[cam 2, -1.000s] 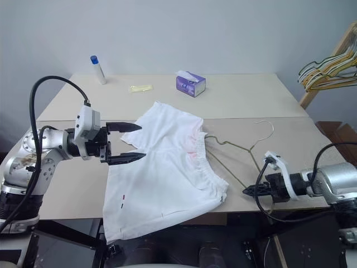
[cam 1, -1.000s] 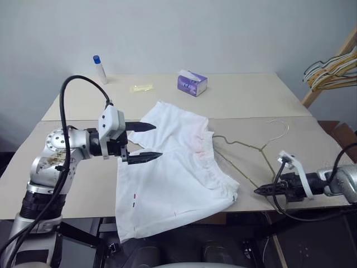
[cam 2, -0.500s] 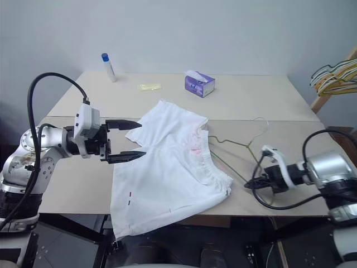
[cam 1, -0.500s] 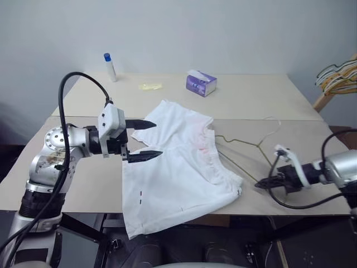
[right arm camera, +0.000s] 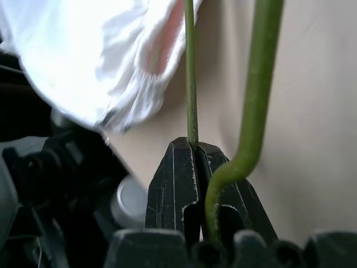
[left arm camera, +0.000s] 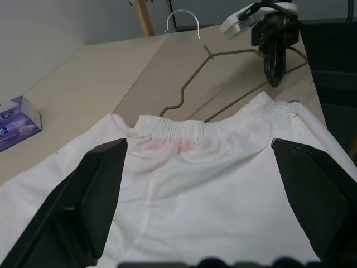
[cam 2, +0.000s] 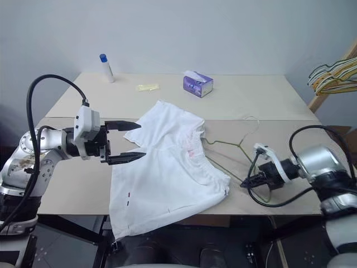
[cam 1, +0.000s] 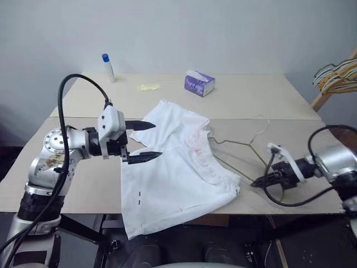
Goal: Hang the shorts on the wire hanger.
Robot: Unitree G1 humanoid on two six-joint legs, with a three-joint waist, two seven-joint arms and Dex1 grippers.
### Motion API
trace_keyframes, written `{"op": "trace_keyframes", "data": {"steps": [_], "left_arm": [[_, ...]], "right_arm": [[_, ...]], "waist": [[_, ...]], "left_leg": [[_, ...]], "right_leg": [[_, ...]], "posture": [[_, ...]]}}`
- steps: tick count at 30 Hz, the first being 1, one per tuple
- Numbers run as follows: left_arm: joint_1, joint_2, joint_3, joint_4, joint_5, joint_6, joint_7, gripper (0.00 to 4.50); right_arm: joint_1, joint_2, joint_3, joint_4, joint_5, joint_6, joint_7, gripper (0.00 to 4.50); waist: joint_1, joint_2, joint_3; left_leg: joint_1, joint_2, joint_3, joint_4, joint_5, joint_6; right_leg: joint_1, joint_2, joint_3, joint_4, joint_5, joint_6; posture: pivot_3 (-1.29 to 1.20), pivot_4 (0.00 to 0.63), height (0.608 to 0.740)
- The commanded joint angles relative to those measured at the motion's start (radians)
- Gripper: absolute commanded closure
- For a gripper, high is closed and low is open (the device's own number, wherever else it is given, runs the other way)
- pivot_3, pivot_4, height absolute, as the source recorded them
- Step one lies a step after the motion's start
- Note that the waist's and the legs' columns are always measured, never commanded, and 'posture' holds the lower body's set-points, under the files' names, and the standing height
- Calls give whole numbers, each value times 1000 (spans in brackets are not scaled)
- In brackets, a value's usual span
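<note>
The shorts (cam 1: 178, 167) lie spread and wrinkled on the surface (cam 1: 268, 100), one leg hanging over its near edge. The wire hanger (cam 1: 245, 146) lies flat beside them on the right, touching the waistband. The left hand (cam 1: 143, 141) hovers over the shorts with fingers wide apart. The right hand (cam 2: 249, 180) appears clamped together on the hanger's lower wire near the corner.

Shorts (cam 1: 175, 167): white, pink staining near the waistband (small dark marks lower down). Wire hanger (cam 1: 240, 146): dull olive-bronze. Tissue box (cam 1: 199, 84): purple. Table (cam 1: 251, 95): beige.
</note>
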Motion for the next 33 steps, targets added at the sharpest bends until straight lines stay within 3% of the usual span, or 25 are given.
{"op": "trace_keyframes", "data": {"steps": [1,10,18,25,31,33], "left_arm": [[9,12,28,-36,-2,-20,8,17],[23,7,21,-45,4,-31,16,17],[25,0,10,-43,9,-38,16,17],[24,0,18,-45,10,-44,25,17],[31,-8,11,-51,14,-49,39,17],[29,-8,13,-55,11,-47,43,17]], "right_arm": [[-61,9,-29,51,-23,-33,7,4500],[-52,-32,43,-15,-48,-74,145,4500],[-170,118,23,222,-124,-104,38,4500],[-236,189,42,331,-173,-182,88,4500],[-295,259,-16,448,-201,-213,9,4500],[-317,257,-89,455,-179,-208,-49,4500]], "waist": [[6,0,0],[21,0,0],[7,0,0],[10,0,0],[6,0,0],[5,1,0]], "left_leg": [[0,0,0,0,0,0],[0,0,0,0,0,0],[1,0,2,0,0,-1],[-1,0,1,0,1,-1],[1,0,0,-1,1,-2],[0,0,0,-1,1,-2]], "right_leg": [[0,0,0,0,0,0],[0,0,-1,0,0,0],[1,1,-1,1,0,-1],[0,0,-2,0,0,0],[0,0,-2,1,0,-1],[0,0,-2,1,0,-1]], "posture": [[151,0,740],[152,2,740],[147,2,740],[159,3,740],[159,0,740],[157,0,740]]}}
